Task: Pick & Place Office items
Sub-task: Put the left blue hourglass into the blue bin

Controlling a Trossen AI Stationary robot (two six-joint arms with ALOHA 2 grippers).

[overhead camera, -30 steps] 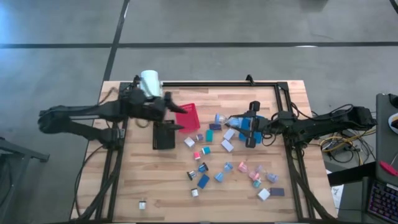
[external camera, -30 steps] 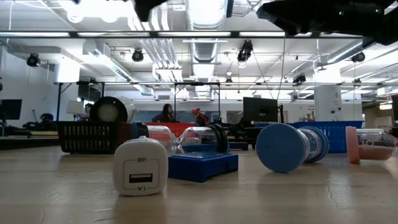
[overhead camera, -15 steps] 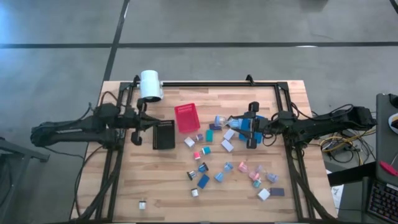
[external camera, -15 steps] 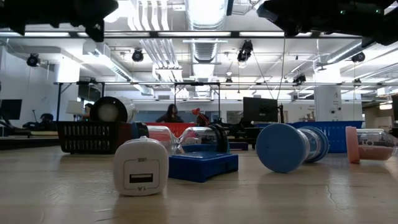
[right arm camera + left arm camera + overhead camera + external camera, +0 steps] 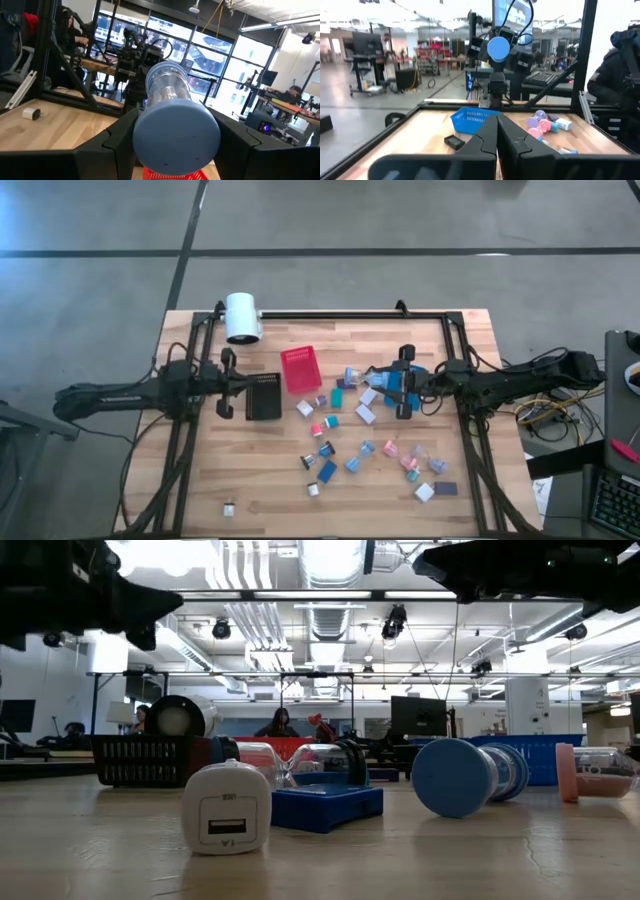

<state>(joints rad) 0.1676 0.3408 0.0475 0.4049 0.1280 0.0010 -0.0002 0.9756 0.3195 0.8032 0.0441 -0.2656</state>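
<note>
No writing can be read. The right gripper [image 5: 402, 383] clamps a blue-capped clear cylinder [image 5: 172, 120] above the blue bin [image 5: 418, 378] near the desk's right edge. The left gripper [image 5: 226, 383], pinched shut and empty, hangs beside the black bin [image 5: 264, 396]. The office items [image 5: 362, 450] lie scattered mid-desk.

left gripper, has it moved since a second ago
Yes. In the high view the left gripper, then over the red bin, has pulled back to the table's left side, just left of the black bin, shut and empty.
</note>
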